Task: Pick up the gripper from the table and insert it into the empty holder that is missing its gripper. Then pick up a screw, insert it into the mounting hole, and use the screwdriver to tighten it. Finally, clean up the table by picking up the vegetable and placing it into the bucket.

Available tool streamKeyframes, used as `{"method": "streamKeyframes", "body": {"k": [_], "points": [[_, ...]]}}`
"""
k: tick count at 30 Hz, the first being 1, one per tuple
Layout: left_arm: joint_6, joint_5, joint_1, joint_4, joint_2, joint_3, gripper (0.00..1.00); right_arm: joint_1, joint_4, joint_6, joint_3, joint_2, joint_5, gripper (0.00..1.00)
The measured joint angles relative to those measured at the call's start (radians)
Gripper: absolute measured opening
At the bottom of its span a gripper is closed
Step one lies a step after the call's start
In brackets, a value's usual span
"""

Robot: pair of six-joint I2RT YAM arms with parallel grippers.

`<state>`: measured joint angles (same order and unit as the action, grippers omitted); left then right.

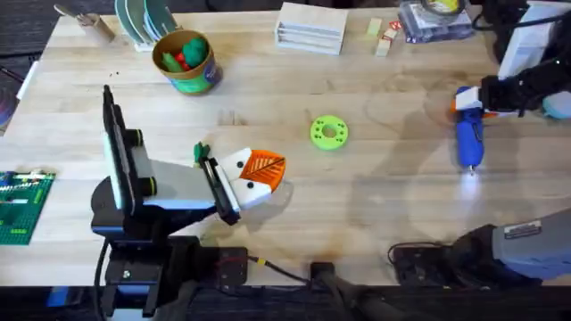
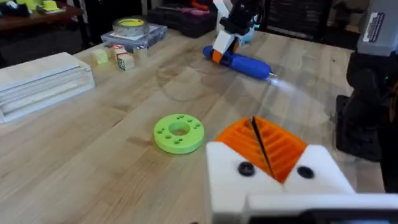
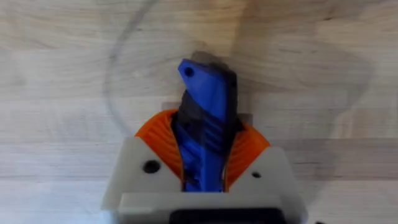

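The blue screwdriver lies on the table at the far right, a small light glowing at its tip. My right gripper is shut on its rear end; in the right wrist view the blue body sits between the orange pads. My left gripper hovers over mid-table, its two orange pads pressed together and shut on nothing. The bucket stands at the back left with a green and a red vegetable inside. A loose gripper, an empty holder and a screw are out of view.
A lime-green disc with holes lies mid-table, just ahead of my left gripper. A small green bit pokes out beside the left arm. At the back stand plates, a white stack and a tape roll. A green baseplate lies far left.
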<state>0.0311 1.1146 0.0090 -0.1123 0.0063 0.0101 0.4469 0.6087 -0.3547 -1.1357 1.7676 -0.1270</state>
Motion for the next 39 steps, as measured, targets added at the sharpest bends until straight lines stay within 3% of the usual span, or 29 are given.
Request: {"method": "streamKeyframes", "body": {"k": [10, 25, 32, 39], "points": [[0.000, 0.000, 0.000, 0.000, 0.000, 0.000, 0.005, -0.010, 0.072, 0.018, -0.028, -0.036, -0.021, 0.255], [0.001, 0.000, 0.000, 0.000, 0.000, 0.000, 0.005, -0.028, 0.076, 0.041, -0.055, -0.433, -0.028, 0.225], [0.003, 0.000, 0.000, 0.000, 0.000, 0.000, 0.005, -0.124, 0.088, 0.092, -0.055, -0.579, -0.068, 0.212], [0.003, 0.000, 0.000, 0.000, 0.000, 0.000, 0.005, -0.317, 0.063, 0.149, -0.055, -0.685, -0.105, 0.200]]}}
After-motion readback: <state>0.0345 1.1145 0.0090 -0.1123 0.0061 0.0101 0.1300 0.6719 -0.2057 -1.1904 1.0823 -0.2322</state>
